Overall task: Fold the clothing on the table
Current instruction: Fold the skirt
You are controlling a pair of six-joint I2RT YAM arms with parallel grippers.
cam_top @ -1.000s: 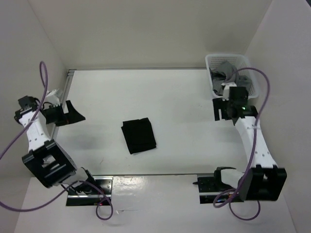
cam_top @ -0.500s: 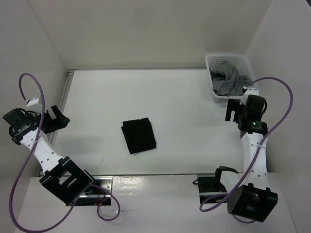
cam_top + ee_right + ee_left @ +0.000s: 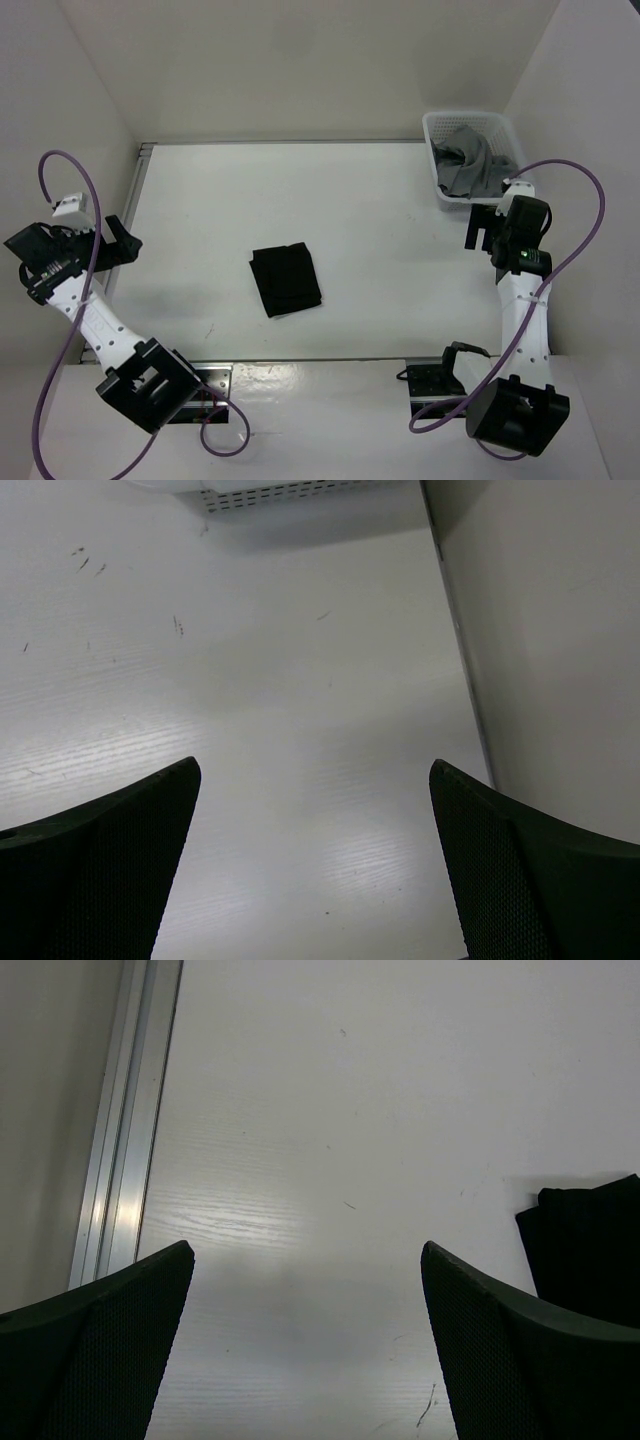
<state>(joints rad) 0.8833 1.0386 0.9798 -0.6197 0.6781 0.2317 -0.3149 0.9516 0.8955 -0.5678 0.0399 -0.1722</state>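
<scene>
The black clothing (image 3: 286, 280) lies as a small folded rectangle near the middle of the white table (image 3: 300, 190). Its edge also shows at the right of the left wrist view, clothing (image 3: 590, 1250). My left gripper (image 3: 118, 243) hangs open at the table's left edge, well left of the clothing, with nothing between its fingers (image 3: 100, 1350). My right gripper (image 3: 480, 228) is open too, at the right side just below the basket, over bare table, holding nothing.
A white slotted basket (image 3: 436, 128) with a grey garment (image 3: 468, 165) stands at the back right corner. A metal rail (image 3: 125, 1130) runs along the table's left edge. White walls close in on both sides.
The right arm pulled back from the basket, its jaws opening fully, leaving the grey garment inside. The left arm drew back towards the left edge. The black clothing has not moved.
</scene>
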